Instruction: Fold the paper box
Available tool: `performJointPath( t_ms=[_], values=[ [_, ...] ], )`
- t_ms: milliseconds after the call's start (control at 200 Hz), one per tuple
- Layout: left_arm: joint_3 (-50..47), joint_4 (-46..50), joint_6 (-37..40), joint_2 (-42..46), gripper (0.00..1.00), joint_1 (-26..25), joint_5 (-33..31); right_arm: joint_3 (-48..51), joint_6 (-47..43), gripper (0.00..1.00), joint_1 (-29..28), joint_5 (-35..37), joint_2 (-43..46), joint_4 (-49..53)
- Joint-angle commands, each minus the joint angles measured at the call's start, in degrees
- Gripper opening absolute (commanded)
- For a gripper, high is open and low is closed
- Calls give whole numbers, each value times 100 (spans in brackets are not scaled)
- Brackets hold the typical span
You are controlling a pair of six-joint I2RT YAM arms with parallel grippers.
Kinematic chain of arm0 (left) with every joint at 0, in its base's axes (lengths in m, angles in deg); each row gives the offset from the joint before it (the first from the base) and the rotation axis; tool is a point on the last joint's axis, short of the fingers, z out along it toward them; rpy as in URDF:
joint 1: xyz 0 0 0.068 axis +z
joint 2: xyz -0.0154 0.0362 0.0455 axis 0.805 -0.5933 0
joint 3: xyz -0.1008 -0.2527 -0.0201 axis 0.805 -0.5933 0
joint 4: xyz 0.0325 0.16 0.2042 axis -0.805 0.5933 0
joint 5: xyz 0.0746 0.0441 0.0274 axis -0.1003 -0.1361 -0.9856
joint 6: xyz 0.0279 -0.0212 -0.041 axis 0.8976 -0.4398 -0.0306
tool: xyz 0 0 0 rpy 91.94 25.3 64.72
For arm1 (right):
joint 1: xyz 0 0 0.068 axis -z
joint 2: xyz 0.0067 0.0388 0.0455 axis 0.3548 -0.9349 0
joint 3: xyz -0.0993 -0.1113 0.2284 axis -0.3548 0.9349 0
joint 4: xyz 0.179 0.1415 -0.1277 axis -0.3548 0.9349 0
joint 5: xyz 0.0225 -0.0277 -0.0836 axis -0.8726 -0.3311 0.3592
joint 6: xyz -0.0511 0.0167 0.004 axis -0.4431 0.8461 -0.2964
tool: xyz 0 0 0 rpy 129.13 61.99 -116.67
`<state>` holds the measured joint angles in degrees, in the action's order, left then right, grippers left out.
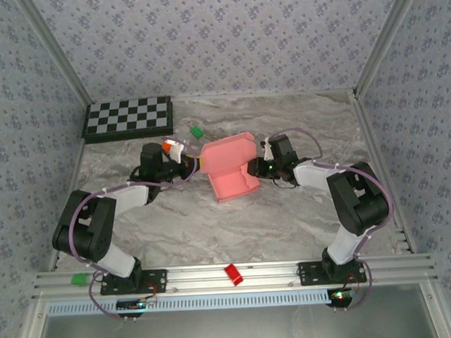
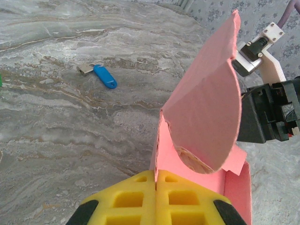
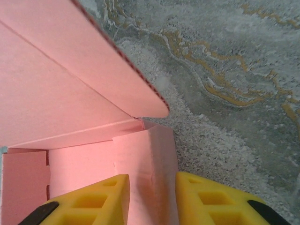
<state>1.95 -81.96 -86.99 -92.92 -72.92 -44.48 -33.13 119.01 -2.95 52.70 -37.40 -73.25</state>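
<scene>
Marbled table, patterned walls around it. Box is sitting half-formed between the two grippers, touching both.

Left gripper is pinching shut on the box's thin wall edge. The card is entering right at the seam between its fingers. A rounded flap is standing upright just ahead and to the right of it, curling over.

Right gripper is straddling a side wall of the box, one finger inside and one outside. The pads are not actually clamping yet. A large panel is leaning over ahead-left of it.

Blue tag is lying on the table, well apart, ahead-left of the left gripper.
</scene>
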Motion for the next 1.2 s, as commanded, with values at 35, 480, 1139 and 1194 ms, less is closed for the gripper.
performJointPath(
  t_ms=[35,480,1139,1194],
  values=[
    [219,-159,-10,-57,0,-29,177,-179,-93,30,-93,196,-112,56],
    [250,-183,-36,-172,0,-22,217,-567,-666,23,-421,1056,-270,959],
    [334,-189,-71,-318,0,-20,284,-934,-938,19,-598,1840,-489,1709],
    [343,-194,-72,-334,0,-20,292,-972,-939,19,-614,1901,-516,1781]
  ],
)
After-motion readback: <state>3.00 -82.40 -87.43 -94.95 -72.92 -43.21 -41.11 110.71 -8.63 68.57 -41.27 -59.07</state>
